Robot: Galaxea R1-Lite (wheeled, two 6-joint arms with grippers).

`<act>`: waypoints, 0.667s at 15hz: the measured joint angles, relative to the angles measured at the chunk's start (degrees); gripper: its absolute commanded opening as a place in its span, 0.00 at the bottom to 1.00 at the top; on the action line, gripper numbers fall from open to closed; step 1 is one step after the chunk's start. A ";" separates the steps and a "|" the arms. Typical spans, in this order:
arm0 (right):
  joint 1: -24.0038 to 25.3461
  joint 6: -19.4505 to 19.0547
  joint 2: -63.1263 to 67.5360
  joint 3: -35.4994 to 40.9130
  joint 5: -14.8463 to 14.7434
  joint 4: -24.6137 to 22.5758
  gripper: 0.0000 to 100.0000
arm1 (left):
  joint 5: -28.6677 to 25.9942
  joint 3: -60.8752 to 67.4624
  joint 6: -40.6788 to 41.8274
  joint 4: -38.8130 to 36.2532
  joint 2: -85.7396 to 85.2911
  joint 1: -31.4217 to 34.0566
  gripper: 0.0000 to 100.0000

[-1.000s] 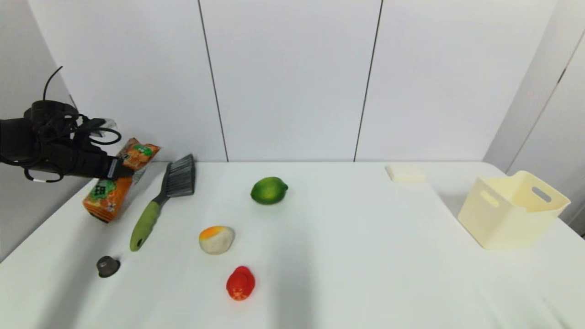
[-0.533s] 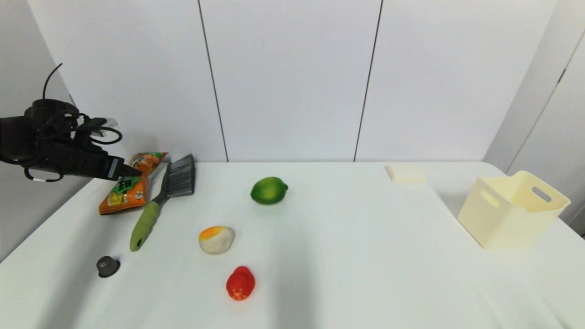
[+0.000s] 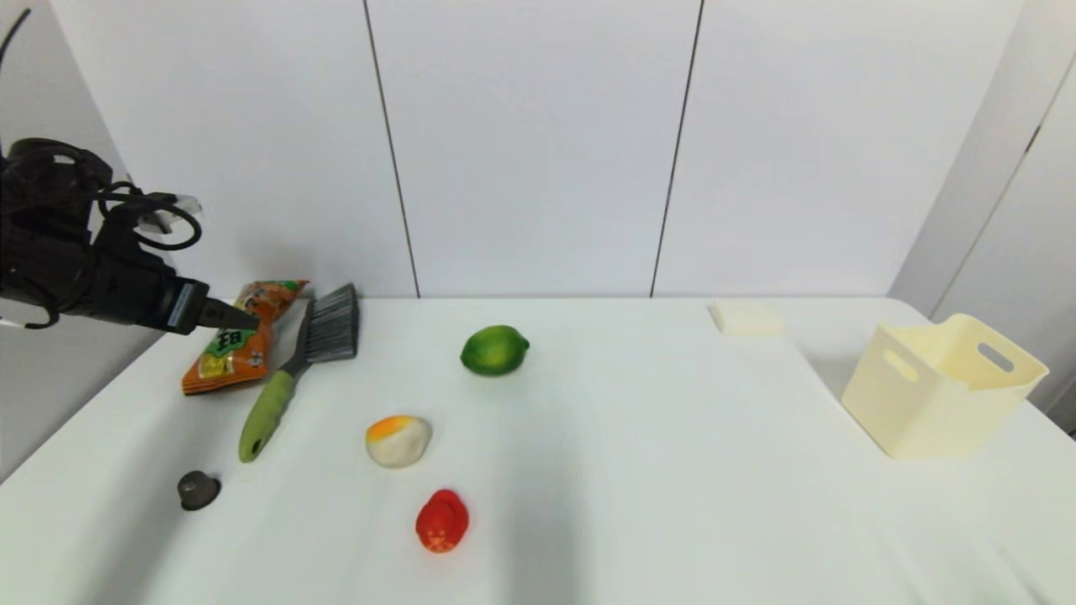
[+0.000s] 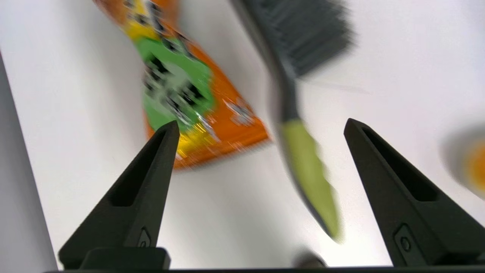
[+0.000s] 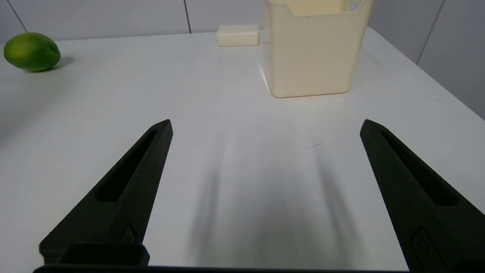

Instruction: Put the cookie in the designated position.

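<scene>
While the cookie (image 3: 239, 346) lies flat on the white table (image 3: 639, 470) at its far left corner, I see its long axis running from the near left up toward the back wall, green badge face up. Just beside it on the right lies a brush (image 3: 296, 370) with a green handle, roughly parallel. My left gripper (image 3: 239, 318) hangs above the bag, the arm reaching in level from the left edge; in the left wrist view its fingers (image 4: 144, 182) are spread wide and hold nothing. My right gripper (image 5: 265, 125) sits low over bare table, fingers (image 5: 129, 182) likewise spread apart and empty. Ahead of it the cream basket (image 3: 941, 386) stands upright at the right side; I cannot see its inside.
</scene>
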 measured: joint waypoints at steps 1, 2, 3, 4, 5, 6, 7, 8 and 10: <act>0.00 -0.02 0.00 0.00 0.05 0.00 1.00 | 0.07 2.73 -0.11 -0.30 -3.17 -0.48 1.00; 0.00 -0.02 0.00 0.00 0.02 -0.01 1.00 | 0.11 6.42 -0.26 -1.50 -6.91 -0.88 1.00; 0.00 0.00 0.00 0.00 0.02 -0.01 1.00 | 0.27 10.42 -0.55 -3.18 -10.67 -1.11 1.00; 0.00 0.00 0.00 0.00 0.07 0.00 1.00 | 0.55 14.92 -1.24 -5.35 -14.73 -1.27 1.00; 0.00 -0.02 0.00 0.00 0.05 0.00 1.00 | 1.07 19.85 -2.21 -8.30 -19.46 -1.35 1.00; 0.00 -0.05 0.00 0.00 0.05 0.00 1.00 | 1.78 24.31 -3.12 -11.23 -24.11 -1.44 1.00; 0.00 -0.02 0.00 0.00 0.07 0.00 1.00 | 2.54 28.67 -3.97 -14.07 -28.98 -1.51 1.00; 0.00 0.00 0.00 0.00 0.05 0.02 1.00 | 3.19 33.35 -4.85 -17.15 -34.40 -1.55 1.00; 0.00 -0.02 0.00 0.00 0.05 0.02 1.00 | 4.13 41.59 -6.51 -22.58 -44.48 -1.71 1.00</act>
